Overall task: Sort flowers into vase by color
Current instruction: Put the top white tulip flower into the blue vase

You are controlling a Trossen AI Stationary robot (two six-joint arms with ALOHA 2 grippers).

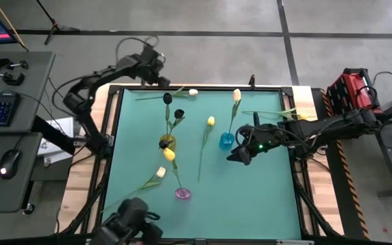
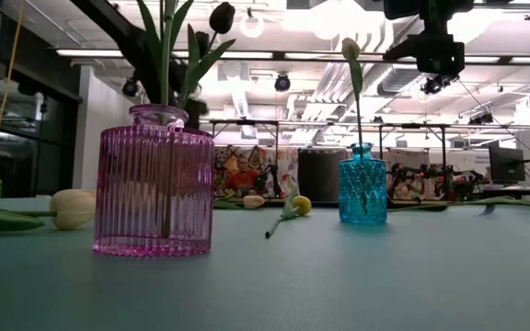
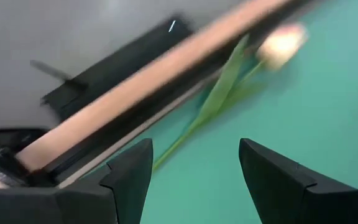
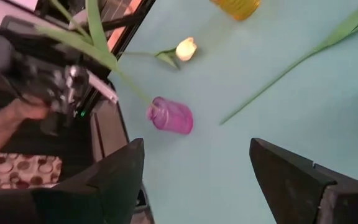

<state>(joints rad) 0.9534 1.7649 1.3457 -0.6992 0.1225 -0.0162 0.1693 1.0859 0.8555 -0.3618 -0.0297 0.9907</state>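
Note:
Three small vases stand on the teal table. The yellow vase (image 1: 167, 142) holds black tulips (image 1: 178, 113). The blue vase (image 1: 226, 141) (image 2: 363, 188) holds a cream tulip (image 1: 237, 95). The pink vase (image 1: 182, 193) (image 2: 155, 184) (image 4: 171, 116) holds a yellow tulip (image 1: 169, 154). Lying loose are a cream tulip (image 1: 193, 92) (image 3: 281, 45) at the far edge, a yellow tulip (image 1: 211, 121), a cream tulip (image 1: 160, 172) (image 4: 186, 48) and a yellow one (image 1: 301, 116) to the right. My left gripper (image 1: 158, 68) (image 3: 194, 155) is open above the far-edge tulip's stem. My right gripper (image 1: 239, 155) (image 4: 194, 155) hovers open beside the blue vase.
A wooden rail and black frame (image 3: 135, 93) run along the table's far edge, close to my left gripper. A person's hand (image 4: 11, 118) shows beyond the near-left corner. Open teal surface (image 1: 250, 197) lies toward the near right.

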